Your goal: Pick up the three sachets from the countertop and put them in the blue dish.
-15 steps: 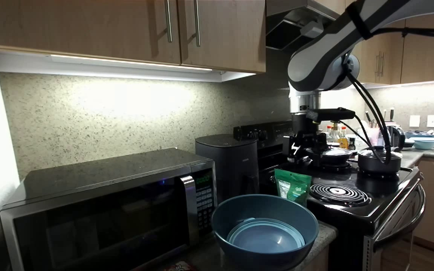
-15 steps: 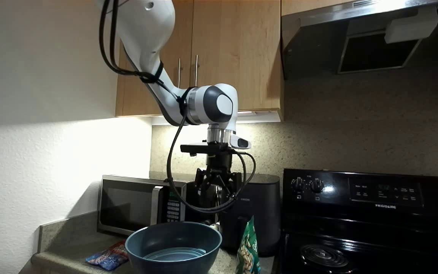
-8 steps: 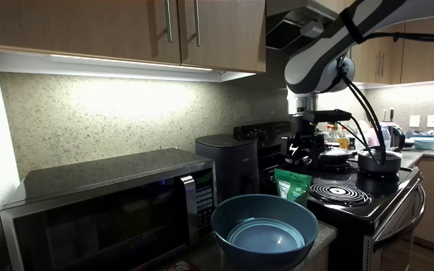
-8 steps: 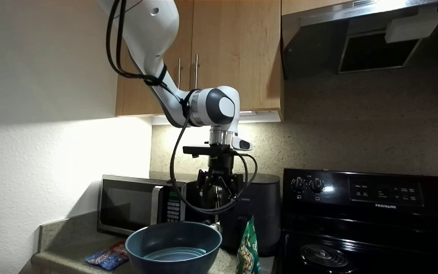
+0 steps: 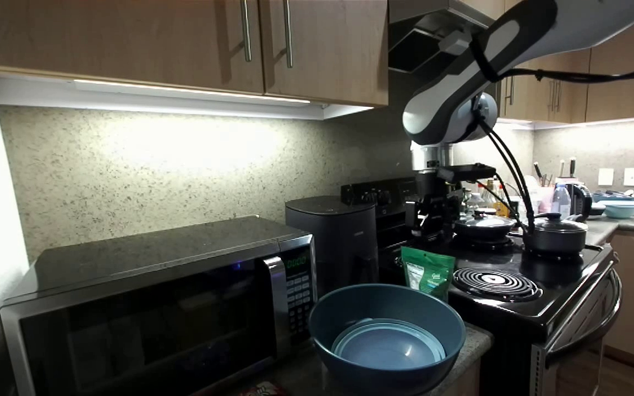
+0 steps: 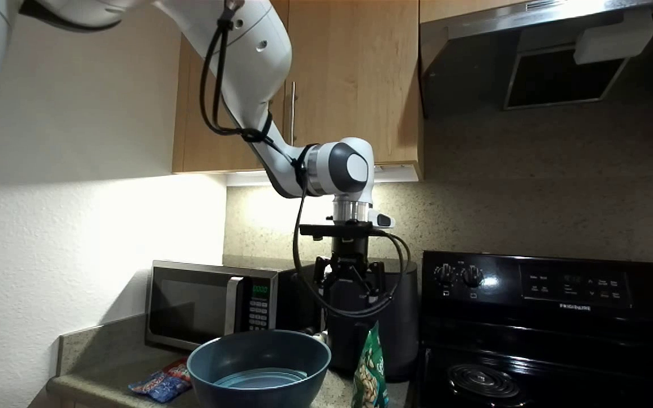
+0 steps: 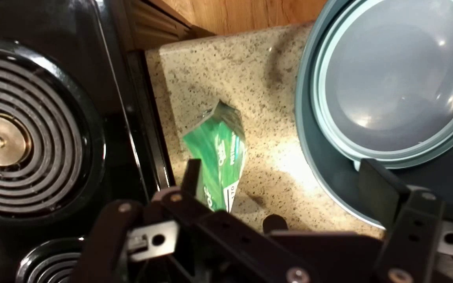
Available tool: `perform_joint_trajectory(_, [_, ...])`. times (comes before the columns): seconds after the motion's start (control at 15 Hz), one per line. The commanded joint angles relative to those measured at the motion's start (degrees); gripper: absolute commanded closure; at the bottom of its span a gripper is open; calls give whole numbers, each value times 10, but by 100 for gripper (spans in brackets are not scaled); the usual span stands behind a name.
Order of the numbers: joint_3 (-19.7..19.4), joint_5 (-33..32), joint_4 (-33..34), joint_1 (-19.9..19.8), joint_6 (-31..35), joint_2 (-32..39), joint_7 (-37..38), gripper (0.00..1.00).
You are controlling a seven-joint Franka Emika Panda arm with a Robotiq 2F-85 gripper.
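Sachet (image 7: 216,153), bright green, stands below and apart from the spread hand (image 7: 285,181).

Wrist view: green sachet (image 7: 218,149), below the pincer (image 7: 285,181), was partly hidden behind one finger (image 7: 192,177); some lettering was too blurred to read. Blue dish (image 7: 313,157), below the pincer to one side, ran off the right edge. In an exterior view the red sachet (image 5: 264,390), well below the pincer, was cut by the bottom edge; the green sachet's base was hidden behind the dish.
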Motion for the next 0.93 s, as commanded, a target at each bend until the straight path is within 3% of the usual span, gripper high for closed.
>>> perform_joint_trajectory(0.0, [-1,2,55,-16,1,48,-27,0])
perform_joint_trajectory(0.4, [1,-1,56,-18,-2,58,-9,0])
perform_joint_trajectory(0.87, [3,40,88,-35,-2,109,-36,0])
